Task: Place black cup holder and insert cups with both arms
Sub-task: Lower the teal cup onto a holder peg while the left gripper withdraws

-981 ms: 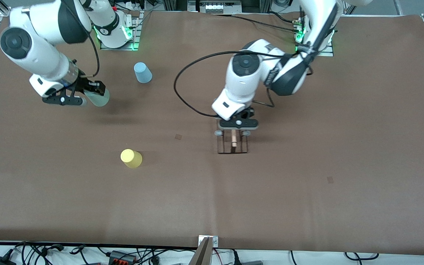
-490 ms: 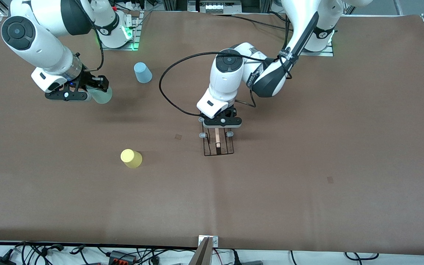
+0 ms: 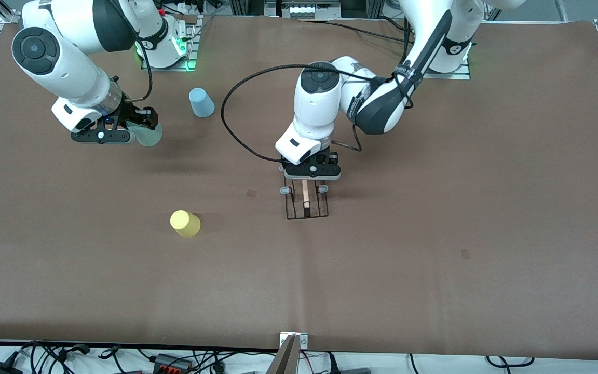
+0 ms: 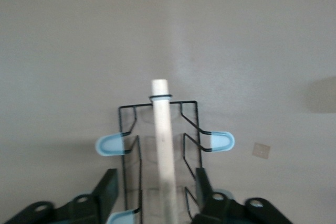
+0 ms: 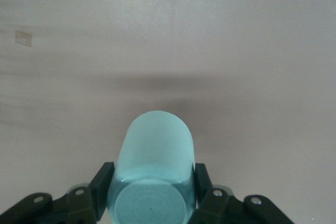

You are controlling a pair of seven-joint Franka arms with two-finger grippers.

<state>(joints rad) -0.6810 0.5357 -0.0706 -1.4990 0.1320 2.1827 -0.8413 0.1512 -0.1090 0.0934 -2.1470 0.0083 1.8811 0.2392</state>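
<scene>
Rack [image 3: 307, 200] sits on table [image 3: 434, 234] near centre. L gripper [image 3: 309, 175] is just above it at the rod handle [image 4: 161, 140], jaws apart w/ gaps either side of the rod (looks let go, so placing seems done). R gripper [image 3: 122, 130] is clamped on green cup [image 3: 146, 136], lifted over the right arm's end. Blue cup [image 3: 201, 102] stands at 11 o'clock from rack, yellow cup [image 3: 185, 224] at 8 o'clock. No cups on pegs yet; all three left.
</scene>
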